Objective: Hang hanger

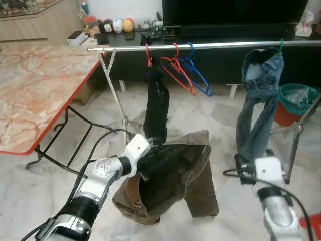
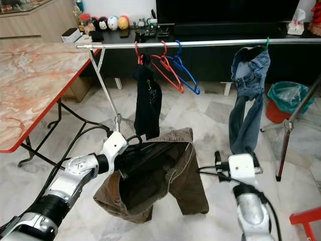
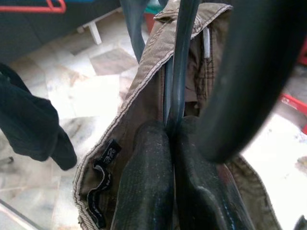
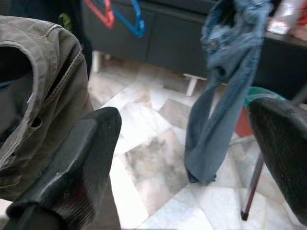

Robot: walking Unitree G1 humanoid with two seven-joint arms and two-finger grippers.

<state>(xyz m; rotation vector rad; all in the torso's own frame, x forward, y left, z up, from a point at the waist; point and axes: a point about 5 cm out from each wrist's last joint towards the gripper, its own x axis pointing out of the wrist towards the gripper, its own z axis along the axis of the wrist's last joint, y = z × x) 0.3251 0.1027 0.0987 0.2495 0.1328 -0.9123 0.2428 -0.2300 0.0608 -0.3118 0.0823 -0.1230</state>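
Note:
Brown corduroy trousers (image 1: pixel 178 175) hang on a dark hanger (image 3: pixel 178 62), held low in front of me, well below the rail. My left gripper (image 1: pixel 146 161) is shut on the hanger's thin neck, with its fingers (image 3: pixel 148 182) pressed together around it. Above and beyond runs the silver clothes rail (image 1: pixel 210 45). It carries a black garment (image 1: pixel 156 108) on a red hanger, an empty red hanger (image 1: pixel 178 73), an empty blue hanger (image 1: pixel 196 75) and blue jeans (image 1: pixel 258 95). My right gripper (image 1: pixel 242 170) stands open to the right of the trousers, holding nothing, its fingers (image 4: pixel 72 172) wide apart.
A marble table (image 1: pixel 35 95) with a red edge stands to the left. A dark TV cabinet (image 1: pixel 225 65) lies behind the rail. A teal bin (image 1: pixel 296 100) sits at the right beside a rack leg (image 1: pixel 296 145). The other rack leg (image 1: pixel 115 95) stands by the table.

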